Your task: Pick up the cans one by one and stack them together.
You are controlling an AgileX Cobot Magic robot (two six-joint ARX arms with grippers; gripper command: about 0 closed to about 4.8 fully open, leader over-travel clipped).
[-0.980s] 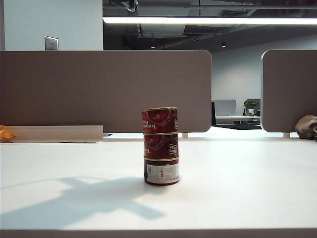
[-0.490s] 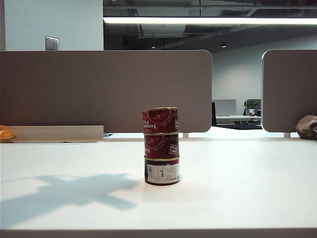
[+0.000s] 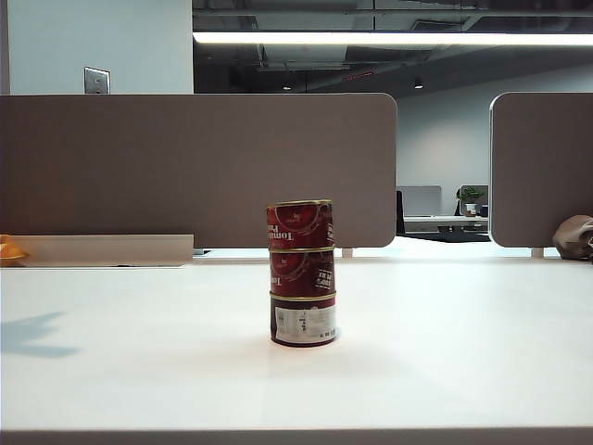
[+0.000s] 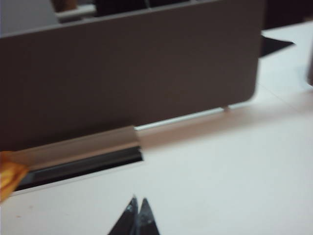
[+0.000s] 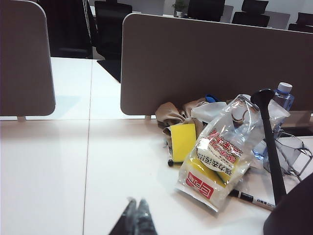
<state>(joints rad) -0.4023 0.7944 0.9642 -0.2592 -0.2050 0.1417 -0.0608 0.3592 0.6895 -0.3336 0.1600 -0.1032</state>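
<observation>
Exterior view shows three cans (image 3: pixel 302 273) stacked in one column at the worktop (image 3: pixel 445 352) centre. Left tool (image 4: pixel 136 208) and right tool (image 5: pixel 136 208), each fully closed, hold nothing above bare worktop.

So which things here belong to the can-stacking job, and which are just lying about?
Job: top can, middle can, bottom can, already stacked; left gripper and right gripper, both shut and empty.

Lying about: plastic cleaning-sponge bag, yellow sponge, water bottle, marker pen.
</observation>
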